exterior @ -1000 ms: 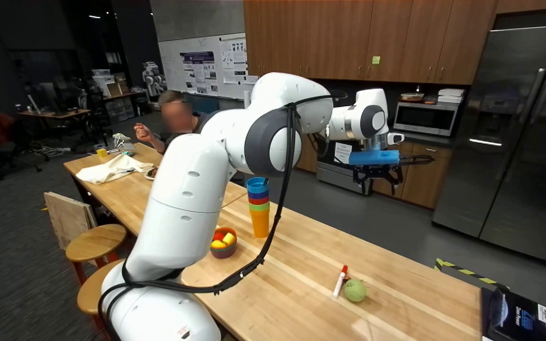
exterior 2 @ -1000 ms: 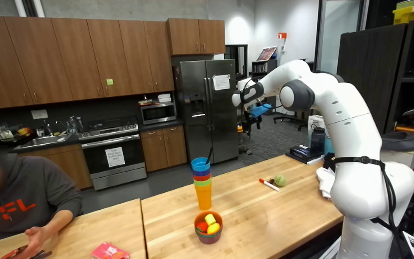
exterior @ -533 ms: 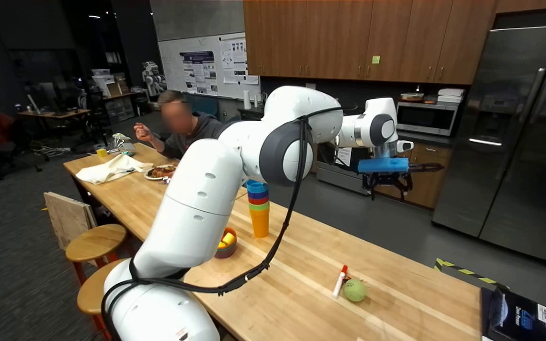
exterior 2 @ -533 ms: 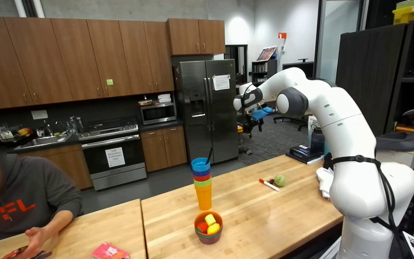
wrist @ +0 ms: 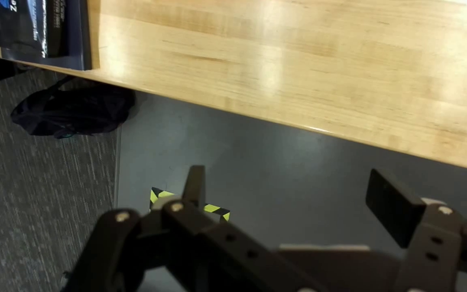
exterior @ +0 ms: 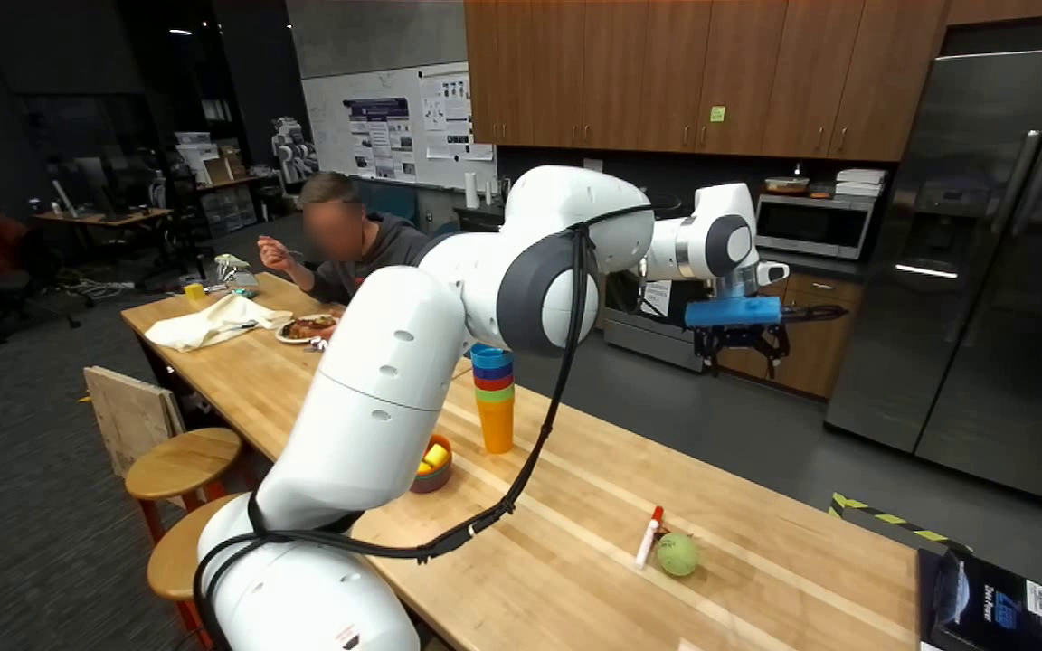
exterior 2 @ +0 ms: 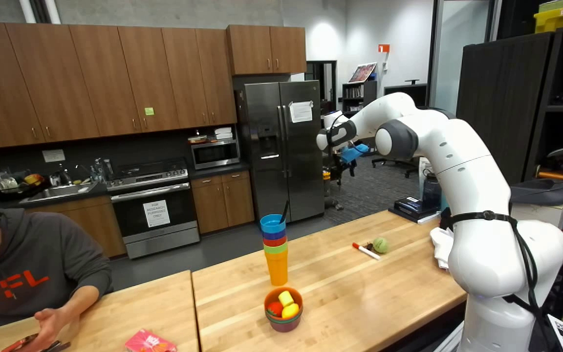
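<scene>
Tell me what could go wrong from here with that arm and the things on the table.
The cup stack is tall and narrow, so the hanging black cable might catch it and tip it. The round green ball could roll off the table if the open claw swings in low and bumps it.

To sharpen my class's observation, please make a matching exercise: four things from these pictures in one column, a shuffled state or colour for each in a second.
Column 1
1. end effector
2. marker
3. bowl
4. cup stack

Column 2
A. upright, blue at the top and orange at the bottom
B. open, holding nothing
C. containing red and yellow pieces
D. lying down, white with a red end

Right pairs: 1-B, 2-D, 3-C, 4-A.
</scene>
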### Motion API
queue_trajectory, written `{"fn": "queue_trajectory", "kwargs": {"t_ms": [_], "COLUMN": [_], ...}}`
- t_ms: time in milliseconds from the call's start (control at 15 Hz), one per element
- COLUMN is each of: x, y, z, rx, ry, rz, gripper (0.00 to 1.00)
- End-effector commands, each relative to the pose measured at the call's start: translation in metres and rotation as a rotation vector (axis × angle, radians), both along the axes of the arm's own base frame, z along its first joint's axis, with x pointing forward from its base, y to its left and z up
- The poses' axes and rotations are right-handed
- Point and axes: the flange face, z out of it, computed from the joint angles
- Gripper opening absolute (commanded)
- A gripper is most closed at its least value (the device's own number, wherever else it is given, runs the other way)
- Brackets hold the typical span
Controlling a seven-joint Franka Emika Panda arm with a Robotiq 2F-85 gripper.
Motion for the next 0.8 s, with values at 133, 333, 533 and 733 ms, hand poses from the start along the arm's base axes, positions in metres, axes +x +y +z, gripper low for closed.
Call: {"fn": "queue_trajectory", "kwargs": {"t_ms": [133,333,533,733], "x": [0.001,0.009,0.015,0.012], "y": [-0.012,-0.026,-0.025,-0.006], "z": [-0.002,-0.024,-0.041,-0.043], "rx": [0.004,0.023,0.022,0.027], "ry": [0.014,0.024,0.057,0.082], "rz": [-0.019,-0.052,-0.041,-0.011], "gripper": [1.0,1.0,1.0,1.0]}}
